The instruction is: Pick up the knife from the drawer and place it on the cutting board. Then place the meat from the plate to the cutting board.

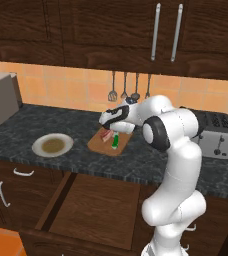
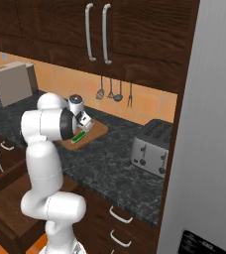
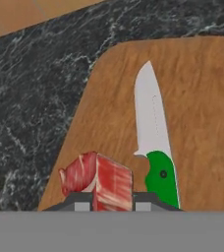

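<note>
The meat [image 3: 98,179] is held between the 2 fingertips [image 3: 79,201] of the gripper [image 3: 113,201], just above the cutting board [image 3: 202,98]. The knife [image 3: 155,142] is laid flat on the board, just beside the meat. The plate [image 1: 52,145] is seen bare on the counter [image 1: 31,120], and the drawer [image 1: 93,212] is left open below.

Just the kitchen background stuff

Silver toaster [image 1: 215,134] off to the gripper's right, dark utensils [image 1: 128,88] hanging on the orange tile wall behind it, boxy grey appliance [image 1: 1,100] far left on the counter.
</note>
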